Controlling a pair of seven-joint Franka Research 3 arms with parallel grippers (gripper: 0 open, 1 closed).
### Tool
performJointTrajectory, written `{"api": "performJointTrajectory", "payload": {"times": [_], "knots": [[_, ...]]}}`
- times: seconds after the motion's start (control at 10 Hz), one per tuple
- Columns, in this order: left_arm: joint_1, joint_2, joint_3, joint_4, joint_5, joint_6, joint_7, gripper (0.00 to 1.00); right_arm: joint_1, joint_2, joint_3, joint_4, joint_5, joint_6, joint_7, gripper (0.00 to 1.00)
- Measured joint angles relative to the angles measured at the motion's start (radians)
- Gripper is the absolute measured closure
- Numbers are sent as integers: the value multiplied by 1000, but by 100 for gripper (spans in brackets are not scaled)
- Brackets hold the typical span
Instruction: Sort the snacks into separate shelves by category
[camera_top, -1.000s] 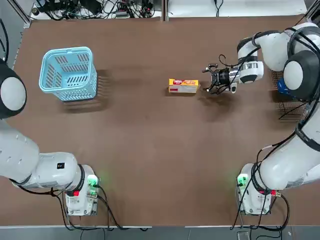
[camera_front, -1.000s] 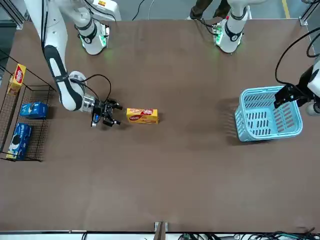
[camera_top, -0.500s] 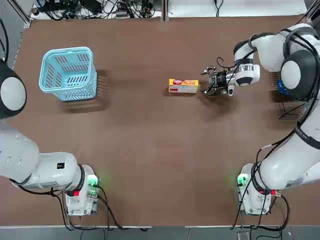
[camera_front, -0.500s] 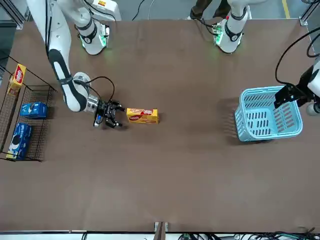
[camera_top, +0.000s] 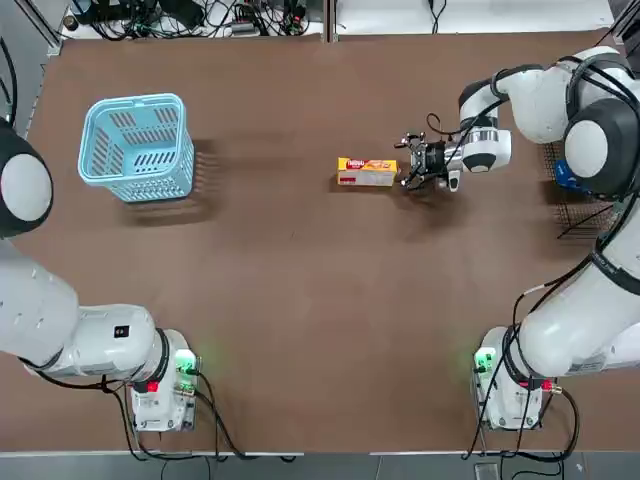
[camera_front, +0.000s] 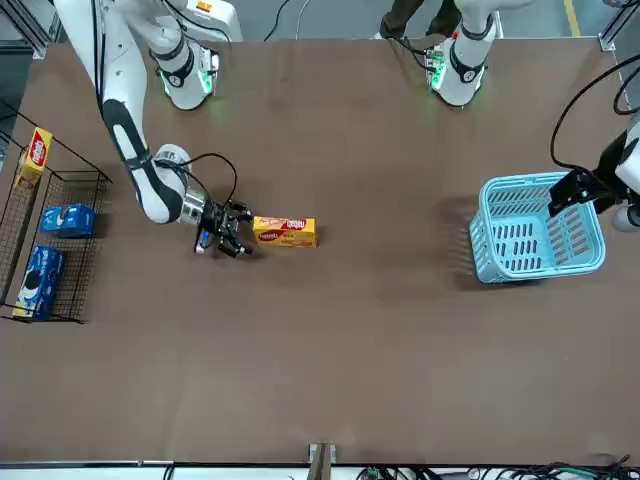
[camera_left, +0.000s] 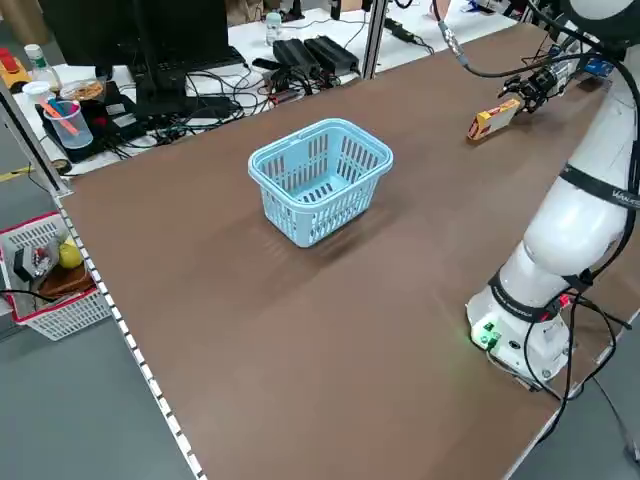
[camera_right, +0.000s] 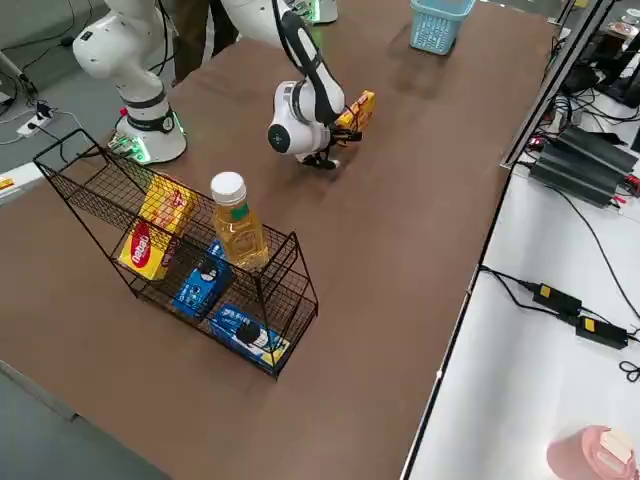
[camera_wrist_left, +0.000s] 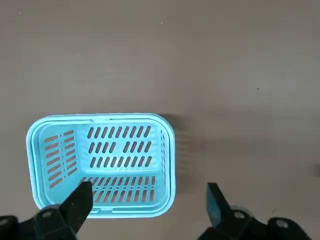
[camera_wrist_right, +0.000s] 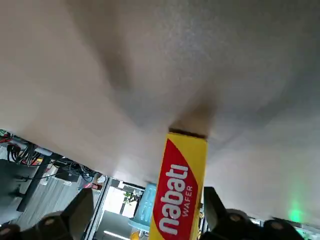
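Note:
A long yellow snack box (camera_top: 367, 171) with a red logo lies flat mid-table. My right gripper (camera_top: 408, 167) is low at the end of it that faces the rack, and open. In the right wrist view that end of the box (camera_wrist_right: 180, 200) reaches in between the two fingers (camera_wrist_right: 75, 212). The black wire shelves (camera_front: 88, 178) stand at the table's right edge. They hold two blue packets (camera_front: 68, 218) (camera_front: 38, 278) and another yellow box (camera_front: 36, 155). My left gripper (camera_wrist_left: 147, 205) hangs open above the basket.
A light blue plastic basket (camera_top: 137, 147) stands at the far left of the table. A bottle of amber liquid (camera_right: 238, 222) stands upright in the rack. Bare brown tabletop lies between the box and the basket.
My right gripper has slid along the table toward the yellow box and now sits at its end. The box, the basket and the left arm have not moved.

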Motion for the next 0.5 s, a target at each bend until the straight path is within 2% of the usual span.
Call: {"api": "performJointTrajectory", "payload": {"times": [0.1,0.2,0.3,0.4,0.5], "knots": [[0,0,0,0,0,0,0,0,-2,0,0,0,0,0,-21,11],[0,0,0,0,0,0,0,0,-4,0,1,0,0,0,-39,30],[0,0,0,1,0,0,0,0,-10,0,9,3,0,0,-51,43],[0,0,0,1,0,0,0,0,-21,0,21,7,0,1,-53,61],[0,0,0,1,0,0,0,0,-31,0,30,9,0,1,-56,73]]}}
